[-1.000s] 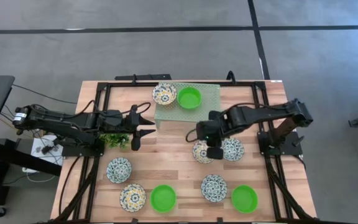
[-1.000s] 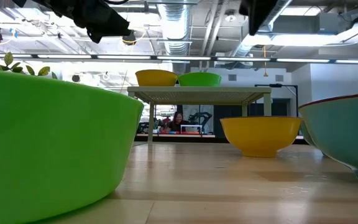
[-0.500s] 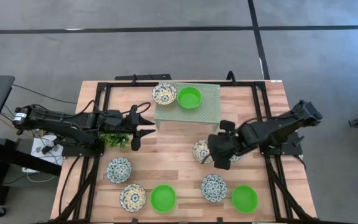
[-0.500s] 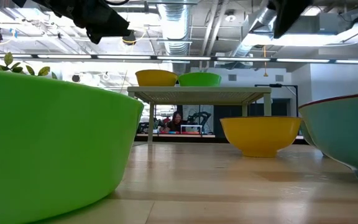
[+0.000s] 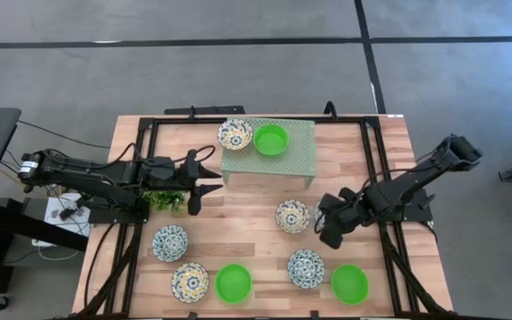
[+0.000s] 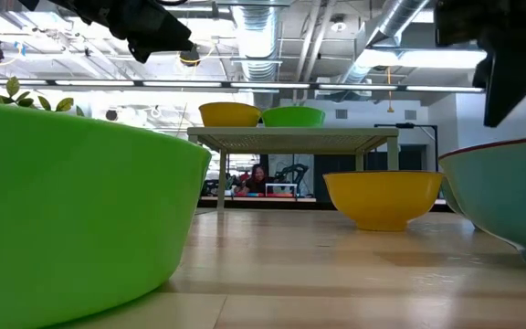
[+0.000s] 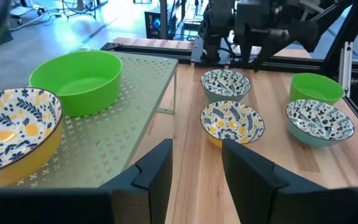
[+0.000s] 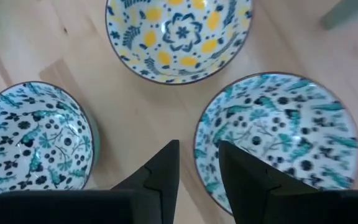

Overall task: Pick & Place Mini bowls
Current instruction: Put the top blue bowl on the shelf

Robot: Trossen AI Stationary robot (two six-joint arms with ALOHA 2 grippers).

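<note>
The right gripper [image 5: 327, 229] hangs over the table's right half, at about four o'clock from the table centre, directly above a white bowl with teal-blue floral print [image 8: 277, 146]; its two fingers [image 8: 160, 171] stand a little apart with nothing between them, the bowl's near rim showing below the gap. Just beside that bowl, toward nine o'clock in the overhead view, sits a yellow-and-blue floral bowl [image 5: 292, 216], and toward six o'clock lies another teal-patterned bowl [image 5: 306, 268], with a plain green bowl [image 5: 349, 284] at its three o'clock. The left gripper [image 5: 204, 180] waits at the table's nine o'clock side beside a small leafy plant [image 5: 164, 199], fingers parted and empty. On the pale green perforated rack [image 5: 293, 160] at twelve o'clock rest a yellow-flowered bowl [image 5: 235, 134] and a green bowl [image 5: 270, 139], side by side. Toward seven o'clock lie a blue-patterned bowl [image 5: 170, 242], a yellow-patterned bowl [image 5: 189, 282] and a third green bowl [image 5: 233, 282].
</note>
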